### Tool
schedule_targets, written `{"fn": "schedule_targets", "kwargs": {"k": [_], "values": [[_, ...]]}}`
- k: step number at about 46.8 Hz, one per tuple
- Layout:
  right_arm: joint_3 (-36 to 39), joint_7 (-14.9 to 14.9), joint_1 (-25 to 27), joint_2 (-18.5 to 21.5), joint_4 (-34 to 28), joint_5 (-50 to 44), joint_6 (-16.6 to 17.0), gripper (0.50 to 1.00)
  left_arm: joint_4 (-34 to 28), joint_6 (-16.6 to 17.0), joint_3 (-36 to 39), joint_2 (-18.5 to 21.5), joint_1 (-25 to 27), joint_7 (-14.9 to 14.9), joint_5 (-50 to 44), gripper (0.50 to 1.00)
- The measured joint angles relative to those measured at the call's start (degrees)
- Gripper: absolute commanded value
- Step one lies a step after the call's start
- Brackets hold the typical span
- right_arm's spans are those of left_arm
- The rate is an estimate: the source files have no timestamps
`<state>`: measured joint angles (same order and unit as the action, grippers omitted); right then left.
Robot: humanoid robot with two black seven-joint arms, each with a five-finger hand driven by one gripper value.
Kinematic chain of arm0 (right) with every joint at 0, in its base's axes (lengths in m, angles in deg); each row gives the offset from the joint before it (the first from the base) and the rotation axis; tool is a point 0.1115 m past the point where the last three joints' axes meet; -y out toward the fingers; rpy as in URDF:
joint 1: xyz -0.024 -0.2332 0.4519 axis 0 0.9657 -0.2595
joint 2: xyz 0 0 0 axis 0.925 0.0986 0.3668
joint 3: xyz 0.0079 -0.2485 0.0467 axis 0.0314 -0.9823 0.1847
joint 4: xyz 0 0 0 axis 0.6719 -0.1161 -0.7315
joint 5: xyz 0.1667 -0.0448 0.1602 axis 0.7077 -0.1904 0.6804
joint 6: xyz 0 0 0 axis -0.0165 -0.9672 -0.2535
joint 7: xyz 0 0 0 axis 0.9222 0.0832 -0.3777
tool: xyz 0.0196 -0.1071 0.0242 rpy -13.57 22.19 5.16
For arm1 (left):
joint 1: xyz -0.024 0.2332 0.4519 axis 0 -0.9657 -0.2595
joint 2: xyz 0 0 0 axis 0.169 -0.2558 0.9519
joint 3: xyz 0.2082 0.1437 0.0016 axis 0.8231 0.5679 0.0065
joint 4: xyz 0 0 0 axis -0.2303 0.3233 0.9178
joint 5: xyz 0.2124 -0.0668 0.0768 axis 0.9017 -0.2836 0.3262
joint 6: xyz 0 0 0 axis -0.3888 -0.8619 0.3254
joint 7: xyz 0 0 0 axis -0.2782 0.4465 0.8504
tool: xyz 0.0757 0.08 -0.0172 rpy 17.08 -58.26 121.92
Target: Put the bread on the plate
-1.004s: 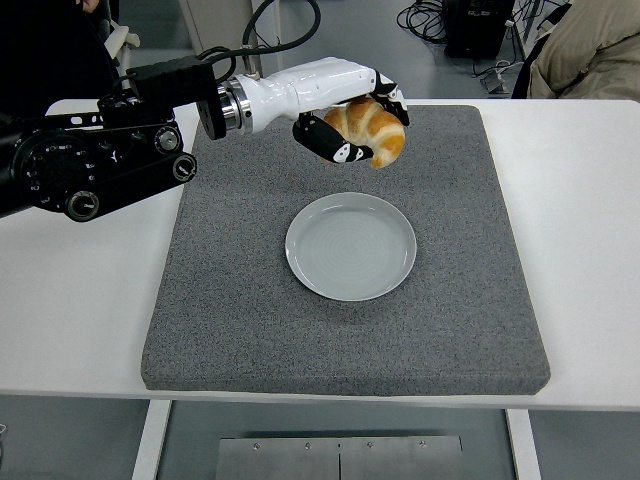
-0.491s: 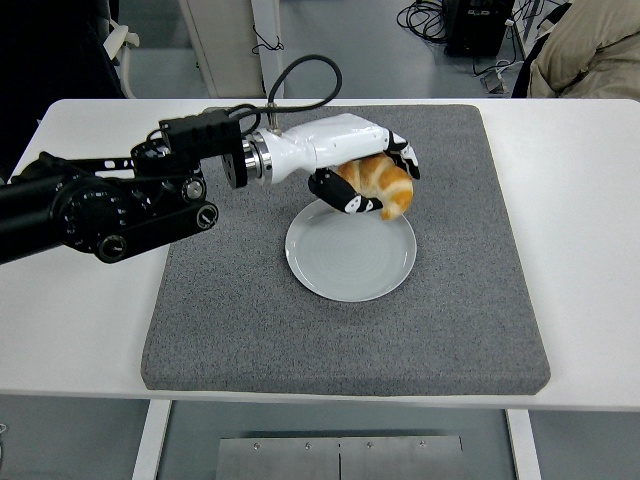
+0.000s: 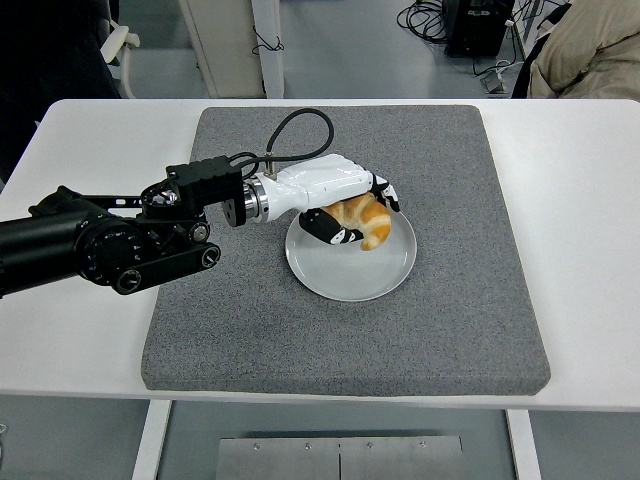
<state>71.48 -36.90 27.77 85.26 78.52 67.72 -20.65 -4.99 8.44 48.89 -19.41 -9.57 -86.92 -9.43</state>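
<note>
The left hand (image 3: 345,205) sits just above the centre of the frame, its white shell reaching in from the black arm that enters at the left edge, and its fingers are curled around the bread (image 3: 364,220), a golden croissant-shaped piece gripped from above and behind. The bread is over the upper part of the plate (image 3: 350,272), a pale round dish lying in the middle of the grey mat (image 3: 250,340) that covers most of the white table (image 3: 590,250). Whether the bread already rests on the plate's surface or hangs just off it is hard to tell from this angle; it looks to be still a little way above the plate. The right hand is not in view. A person's sleeve (image 3: 590,45) shows at the upper right corner, well apart from the work. The step in hand appears to be lowering the bread to the plate, with the release to follow, and the risks sit there. The bread is held toward the plate's far rim, not its middle, so if the fingers open while it is tilted, it could roll over the rim onto the mat. The lower fingers (image 3: 335,236) sit under or against the bread, and pulling them out sideways could drag it along or nudge the light plate across the mat. Opening before contact could let it bounce.
</note>
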Motion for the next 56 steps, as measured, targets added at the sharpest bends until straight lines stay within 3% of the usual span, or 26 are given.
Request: {"fn": "schedule_targets", "kwargs": {"k": [37, 48, 56], "values": [[0.0, 0.0, 0.0, 0.0, 0.0, 0.0, 0.0, 1.000, 2.3, 2.5, 2.3, -1.8, -3.5, -0.2, -0.1, 0.637], [0.0, 0.0, 0.0, 0.0, 0.0, 0.0, 0.0, 1.000, 2.3, 2.6, 2.3, -1.9, -3.5, -0.2, -0.2, 0.746], [0.0, 0.0, 0.0, 0.0, 0.0, 0.0, 0.0, 1.000, 2.3, 2.6, 2.5, -1.8, -4.4, -0.2, -0.2, 0.793]]}}
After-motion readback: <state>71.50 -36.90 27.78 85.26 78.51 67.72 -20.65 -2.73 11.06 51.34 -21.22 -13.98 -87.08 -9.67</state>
